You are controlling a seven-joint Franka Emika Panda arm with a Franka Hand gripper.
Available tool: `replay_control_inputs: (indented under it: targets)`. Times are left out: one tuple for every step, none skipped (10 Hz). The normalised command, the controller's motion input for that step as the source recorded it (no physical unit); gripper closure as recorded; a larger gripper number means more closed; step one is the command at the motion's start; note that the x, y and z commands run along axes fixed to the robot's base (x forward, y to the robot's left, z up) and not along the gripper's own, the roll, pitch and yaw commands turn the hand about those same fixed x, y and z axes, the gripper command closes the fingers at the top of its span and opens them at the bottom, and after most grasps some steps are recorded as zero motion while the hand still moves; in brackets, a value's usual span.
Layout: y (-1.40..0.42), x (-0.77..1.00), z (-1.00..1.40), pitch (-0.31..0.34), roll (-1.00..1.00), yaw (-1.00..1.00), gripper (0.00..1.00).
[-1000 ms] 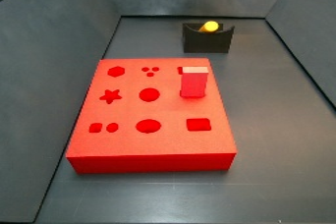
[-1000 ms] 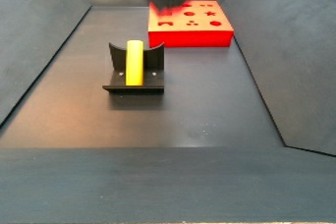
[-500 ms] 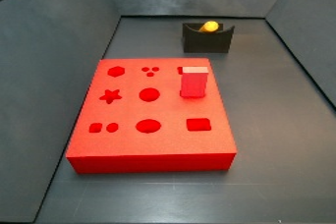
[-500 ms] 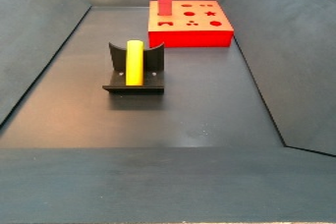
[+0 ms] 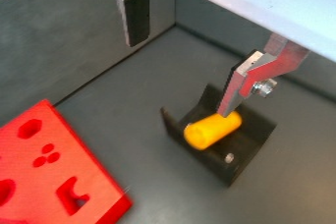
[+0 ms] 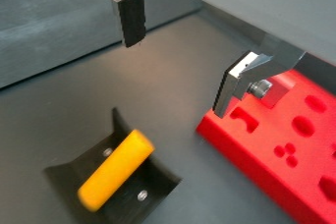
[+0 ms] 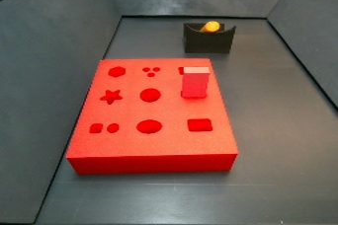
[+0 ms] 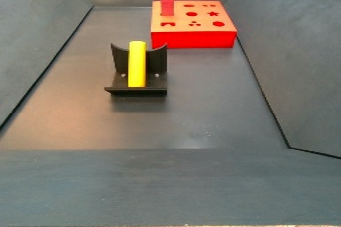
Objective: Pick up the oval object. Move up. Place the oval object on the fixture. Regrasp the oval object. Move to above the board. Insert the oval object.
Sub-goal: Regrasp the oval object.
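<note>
Item: tool (image 5: 188, 53), two flat silver finger plates with dark pads, spread wide apart and holding nothing. Position: raised above the floor, its tips just showing at the top edge of both side views; seen clearly in both wrist views, with the fixture below the gap between the plates.

Item: oval object (image 8: 135, 61), smooth yellow-orange plastic peg with rounded ends. It lay lengthwise in the curved notch of the fixture (image 8: 135, 89), resting on it and free of the tool. In a wrist view the oval object (image 6: 116, 170) sat tilted along the cradle.

Item: fixture, small dark bracket on a base plate, matte, standing on the dark floor well apart from the board (image 7: 149, 111).

Item: board, bright red flat slab with star, round, oval and rectangular cut-outs; a small red block (image 7: 195, 82) stood upright on it.

Step judged in hand: regrasp. Advice: descend with the plates straddling the peg across its narrow sides, centred along its length, clear of the fixture walls, then close squarely so the peg does not twist.
</note>
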Motion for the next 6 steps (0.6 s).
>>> replay_control_inputs:
  targets:
    - [-0.02, -0.04, 0.01, -0.013, 1.0, 0.02, 0.0]
    - [-0.02, -0.03, 0.0, -0.021, 1.0, 0.02, 0.0]
    - [-0.02, -0.03, 0.0, -0.025, 1.0, 0.03, 0.0]
    - [-0.02, -0.03, 0.0, -0.026, 1.0, 0.03, 0.0]
    - [-0.02, -0.02, 0.01, -0.025, 1.0, 0.03, 0.0]
    - [-0.02, -0.01, 0.01, -0.02, 1.0, 0.03, 0.0]
